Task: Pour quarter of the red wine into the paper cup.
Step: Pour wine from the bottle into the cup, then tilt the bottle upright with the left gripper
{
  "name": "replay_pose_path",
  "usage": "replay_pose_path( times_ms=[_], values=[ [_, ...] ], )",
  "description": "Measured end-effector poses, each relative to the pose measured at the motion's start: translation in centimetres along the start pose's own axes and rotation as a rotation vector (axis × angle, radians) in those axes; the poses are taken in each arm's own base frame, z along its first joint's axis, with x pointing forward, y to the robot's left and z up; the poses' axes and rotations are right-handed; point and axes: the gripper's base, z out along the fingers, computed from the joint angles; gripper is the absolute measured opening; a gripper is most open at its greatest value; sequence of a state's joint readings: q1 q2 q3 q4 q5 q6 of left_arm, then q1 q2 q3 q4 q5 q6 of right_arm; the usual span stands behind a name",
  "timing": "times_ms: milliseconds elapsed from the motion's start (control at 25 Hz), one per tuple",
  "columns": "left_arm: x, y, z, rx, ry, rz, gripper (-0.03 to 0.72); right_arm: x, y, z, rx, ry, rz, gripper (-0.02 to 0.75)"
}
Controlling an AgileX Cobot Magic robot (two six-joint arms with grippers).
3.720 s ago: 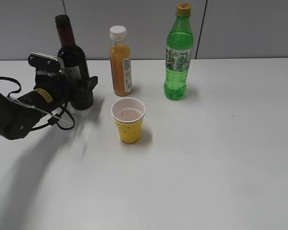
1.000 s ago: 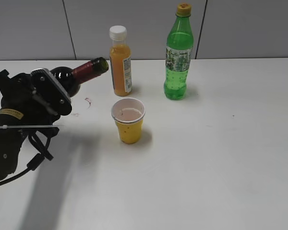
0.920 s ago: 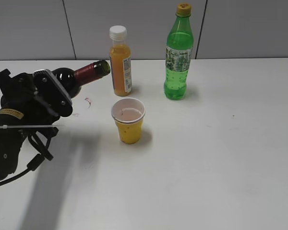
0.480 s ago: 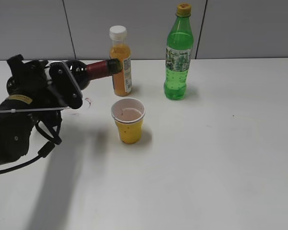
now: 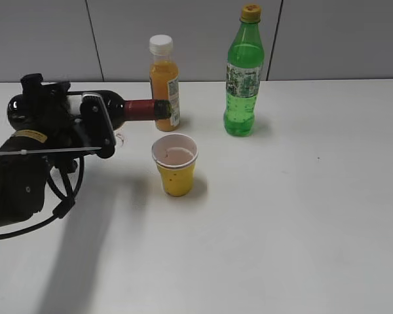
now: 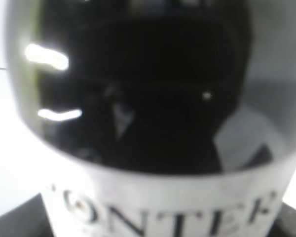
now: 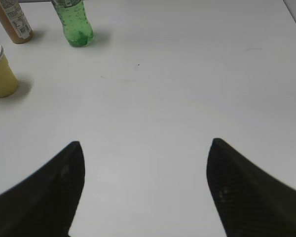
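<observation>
Our left hand (image 5: 95, 127) clamps the red wine (image 5: 128, 108) roughly level, mouth just short of the paper cup (image 5: 175, 165) — no stream shows yet — while our right hand (image 7: 144, 187) rests apart.

Paper cup (image 5: 175, 164) upright near the middle of the table (image 5: 281, 222). Behind it, orange juice bottle (image 5: 164, 83) standing; soda bottle (image 5: 243, 73) to the right of that, apart. Red wine bottle (image 5: 121, 108) lying roughly level above the table at left, held in the left gripper (image 5: 95, 124), neck pointing right, mouth in front of the juice bottle and above-left of the cup. Right gripper (image 7: 145, 163) over bare table, well apart from everything, right of the cup and bottles.
</observation>
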State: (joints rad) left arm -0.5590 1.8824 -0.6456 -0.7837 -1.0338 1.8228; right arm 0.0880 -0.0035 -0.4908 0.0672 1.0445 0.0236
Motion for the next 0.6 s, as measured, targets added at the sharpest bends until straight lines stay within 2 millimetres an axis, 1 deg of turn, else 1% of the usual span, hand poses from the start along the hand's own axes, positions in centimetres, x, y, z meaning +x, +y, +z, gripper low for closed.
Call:
replay_pose_path(
  times_ms=[200,600],
  values=[
    [0.11,0.30,-0.01,-0.033,0.013,0.059,0.528,0.00,0.00,0.00,0.000,0.000,0.000,0.585],
    [0.11,0.29,0.00,-0.031,0.014,0.168,0.528,0.00,0.00,0.00,0.000,0.000,0.000,0.585]
  ],
)
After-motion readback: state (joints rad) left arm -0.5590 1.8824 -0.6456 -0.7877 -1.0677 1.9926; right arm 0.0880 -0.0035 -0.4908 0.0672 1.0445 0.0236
